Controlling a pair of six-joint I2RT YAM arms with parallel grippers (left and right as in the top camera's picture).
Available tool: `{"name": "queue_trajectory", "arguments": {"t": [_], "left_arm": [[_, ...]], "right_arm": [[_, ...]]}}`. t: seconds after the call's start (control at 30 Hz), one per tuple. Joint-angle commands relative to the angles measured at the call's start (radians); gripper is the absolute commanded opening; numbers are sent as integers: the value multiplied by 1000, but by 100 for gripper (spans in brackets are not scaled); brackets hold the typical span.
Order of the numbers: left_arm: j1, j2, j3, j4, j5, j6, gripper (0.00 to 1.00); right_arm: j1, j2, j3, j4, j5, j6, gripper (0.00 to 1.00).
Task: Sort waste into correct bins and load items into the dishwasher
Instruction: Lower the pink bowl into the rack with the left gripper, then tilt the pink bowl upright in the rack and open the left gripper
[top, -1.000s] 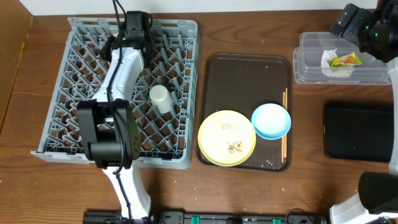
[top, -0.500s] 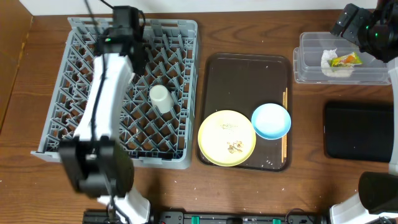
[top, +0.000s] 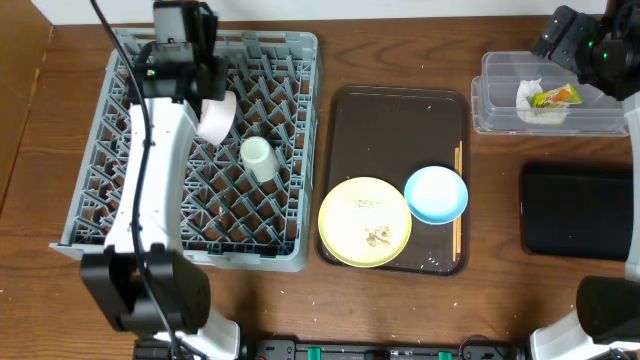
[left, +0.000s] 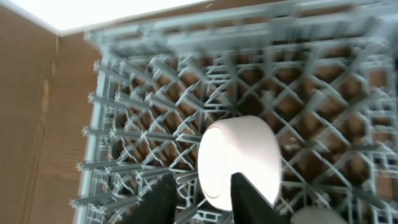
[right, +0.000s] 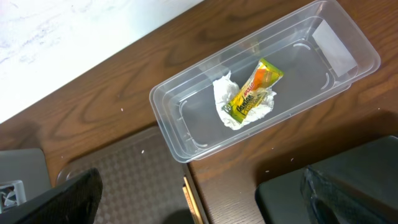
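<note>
Nearest the arm bases, the round yellow plate (top: 365, 222) with pale food crumbs (top: 377, 236), the light blue bowl (top: 436, 194) and the thin wooden chopsticks (top: 458, 205) lie on the dark brown serving tray (top: 400, 130), not yet loaded. Farther in, the small white cup (top: 257, 158) lies in the large grey plastic dish rack (top: 290, 200).

Just beyond it, the left tool (left: 203, 183) is open and clear of the pale pink bowl (left: 239, 155), which stands on edge over the pegs. So thin a pinch may let the bowl twist or slip. If it is not seated between pegs, it could roll onto the cup.

Farthest, the right tool (right: 205, 202) gapes wide and empty above the clear rectangular plastic tub (right: 186, 152), which holds the crumpled white tissue (right: 224, 93) and the yellow-green-orange wrapper (right: 252, 93).

The left wrist view is blurred and cuts its fingers off, so I cannot tell whether the bowl's lower edge is seated between pegs. The right tool's fingers are dark blurs. The flat black rectangular tray (top: 578, 210) runs off the overhead frame.
</note>
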Motion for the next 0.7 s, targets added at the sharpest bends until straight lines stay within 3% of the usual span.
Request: {"name": "queue_trajectory", "arguments": {"t": [0.0, 0.07, 0.13, 0.3, 0.67], "left_arm": [[85, 79, 3, 18, -6, -134, 22], [117, 111, 3, 26, 24, -153, 15], [144, 143, 3, 25, 145, -153, 11], [159, 180, 3, 3, 354, -153, 8], [143, 167, 2, -100, 393, -163, 8]], "right_arm": [[-3, -1, 6, -2, 3, 0, 99], [-3, -1, 6, -2, 3, 0, 99], [-3, -1, 6, -2, 3, 0, 99], [-3, -1, 6, -2, 3, 0, 99], [-3, -1, 6, -2, 3, 0, 99]]}}
